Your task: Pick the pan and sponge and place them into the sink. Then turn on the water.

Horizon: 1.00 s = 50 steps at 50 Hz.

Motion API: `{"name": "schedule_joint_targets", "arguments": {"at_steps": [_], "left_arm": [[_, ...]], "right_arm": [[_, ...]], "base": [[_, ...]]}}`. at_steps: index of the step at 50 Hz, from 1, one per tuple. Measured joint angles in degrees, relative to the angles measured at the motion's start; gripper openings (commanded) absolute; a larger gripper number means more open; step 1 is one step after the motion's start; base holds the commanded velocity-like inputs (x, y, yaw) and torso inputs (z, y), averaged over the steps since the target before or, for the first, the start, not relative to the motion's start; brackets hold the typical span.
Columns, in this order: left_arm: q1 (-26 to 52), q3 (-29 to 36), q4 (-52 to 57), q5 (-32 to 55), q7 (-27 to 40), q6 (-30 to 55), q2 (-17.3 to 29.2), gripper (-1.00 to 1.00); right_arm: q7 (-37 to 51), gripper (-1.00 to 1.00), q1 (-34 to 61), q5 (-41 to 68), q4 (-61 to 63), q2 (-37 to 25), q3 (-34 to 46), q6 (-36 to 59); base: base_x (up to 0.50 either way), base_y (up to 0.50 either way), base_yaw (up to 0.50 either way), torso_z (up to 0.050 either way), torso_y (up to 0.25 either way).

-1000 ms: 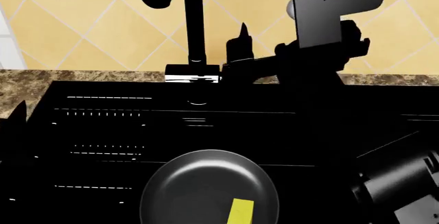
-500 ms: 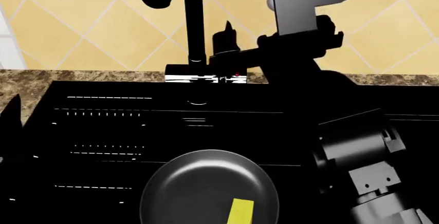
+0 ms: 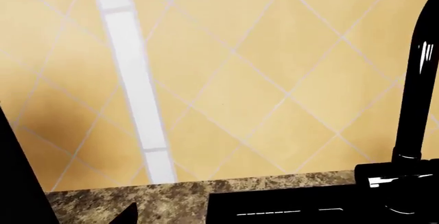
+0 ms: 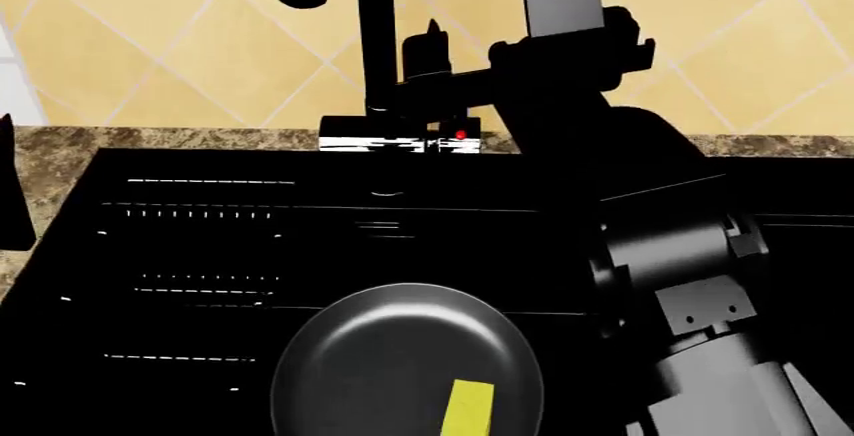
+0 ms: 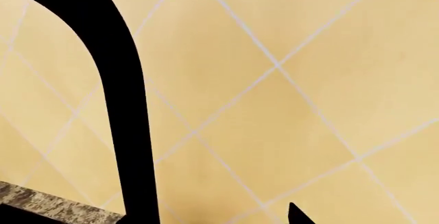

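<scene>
Right gripper (image 4: 430,51) raised beside the faucet (image 4: 372,36), just above the chrome base and red-dotted lever (image 4: 461,135); black fingers against black pipe, so spread of the jaws impossible to tell. Pan (image 4: 407,364) lying in the sink (image 4: 200,246), sponge (image 4: 467,408) resting inside the pan near its front edge. No stream of water visible, so apparently only the lever step left. Main risks, judged from this pose: sliding past the small lever and pushing on the pipe instead, or pressing down on the chrome base without turning anything, since black-on-black contrast hides the contact point. Left gripper (image 4: 11,186) only a dark sliver at the counter edge, state unreadable, well apart from the faucet. Countertop (image 4: 174,139) and tiled wall (image 4: 147,46) behind.
</scene>
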State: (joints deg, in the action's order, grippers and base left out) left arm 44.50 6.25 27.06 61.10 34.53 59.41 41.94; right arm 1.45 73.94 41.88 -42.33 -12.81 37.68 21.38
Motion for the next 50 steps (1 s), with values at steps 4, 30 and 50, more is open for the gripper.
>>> {"name": "schedule_joint_targets", "arguments": {"at_steps": [4, 30, 50], "left_arm": [[0.58, 0.07, -0.31, 0.15, -0.07, 0.21, 0.14, 1.0], [1.3, 0.16, -0.6, 0.63, 0.22, 0.35, 0.48, 1.0], [1.0, 0.34, -0.22, 0.84, 0.54, 0.27, 0.79, 1.0]], "right_arm": [[-0.09, 1.0, 0.3, 0.02, -0.44, 0.27, -0.04, -0.14], [-0.41, 1.0, 2.04, -0.4, -2.36, 1.42, 0.2, -1.09], [-1.42, 1.0, 3.22, -0.43, -5.07, 2.6, 0.12, -2.3]], "base": [[0.0, 0.0, 0.0, 0.016, -0.152], [0.0, 0.0, 0.0, 0.017, -0.124], [0.0, 0.0, 0.0, 0.017, -0.08]]}}
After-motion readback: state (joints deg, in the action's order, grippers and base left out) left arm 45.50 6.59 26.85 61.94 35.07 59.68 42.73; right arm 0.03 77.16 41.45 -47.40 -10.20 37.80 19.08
